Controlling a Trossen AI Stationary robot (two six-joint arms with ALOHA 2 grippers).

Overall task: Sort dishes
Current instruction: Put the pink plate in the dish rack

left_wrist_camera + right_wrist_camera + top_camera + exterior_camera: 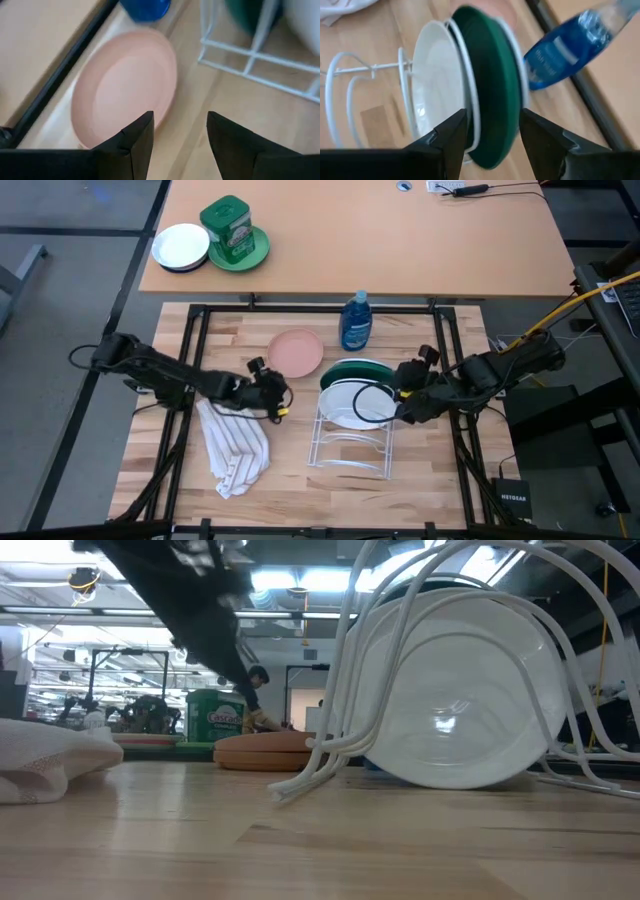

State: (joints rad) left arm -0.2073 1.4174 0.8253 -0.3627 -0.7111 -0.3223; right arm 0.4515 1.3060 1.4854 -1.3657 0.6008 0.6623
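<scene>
The salmon pink plate (296,352) (125,87) (265,748) lies flat on the table. My left gripper (272,392) (180,122) is open beside its near rim, one finger over the rim. The white plate (355,405) (432,85) (460,690) and the dark green plate (356,369) (492,85) stand on edge in the white wire rack (350,448). My right gripper (403,398) (493,120) is open at the rack's right side, its fingers still above the green plate's rim.
A blue bottle (355,322) (570,47) stands just beyond the rack and the pink plate. A white cloth (235,442) (50,755) lies at the near left. On the far table sit a small white dish (181,246) and a green tin (230,227) on a green plate.
</scene>
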